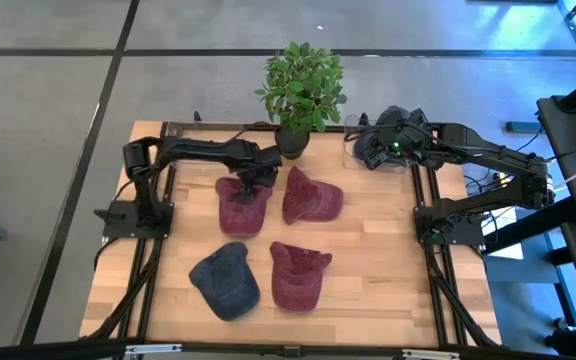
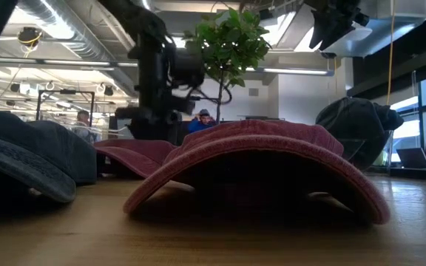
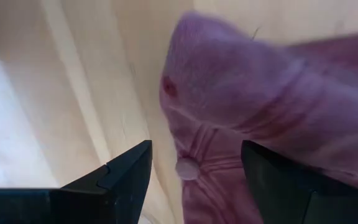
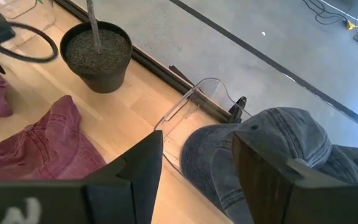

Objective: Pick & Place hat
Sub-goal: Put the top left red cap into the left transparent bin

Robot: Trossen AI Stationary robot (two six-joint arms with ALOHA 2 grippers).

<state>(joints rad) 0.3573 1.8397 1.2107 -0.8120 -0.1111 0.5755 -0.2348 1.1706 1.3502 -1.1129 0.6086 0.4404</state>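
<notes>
Over the far-left red hat [image 1: 241, 203], the left gripper [image 1: 253, 182] hangs low with its fingers [image 3: 127, 173] spread wide — the left wrist view shows the crown button [image 3: 185, 168] and bunched red cloth between them, nothing clamped. Hat lies on the wooden surface [image 1: 378, 270], just left of a second red hat [image 1: 310, 197]. A third red hat [image 1: 298, 275] and a blue-grey hat [image 1: 226, 280] sit nearer, well apart from the gripper.

Right gripper [image 1: 376, 148] hovers at the far right edge over a grey hat [image 4: 272, 158] beside a clear plastic piece [image 4: 194, 102]; fingers apart, holding nothing. Potted plant [image 1: 301, 90] stands at the far edge between the two arms.

Risks from here, as judged:
- Fingers straddle the crown near the button. If they close on a thin fold only, the cloth may slip out on lifting — soft fabric gives little purchase.
- Closing too low could drive a fingertip into the wood rather than under the cloth.
- The neighbouring red hat sits close on the right; a sideways carry at low height could snag its brim and drag it.
- A lift toward the far edge brings the arm near the plant pot; a swing could tip it.
- Which hat is meant and where it goes cannot be told from the frames.
</notes>
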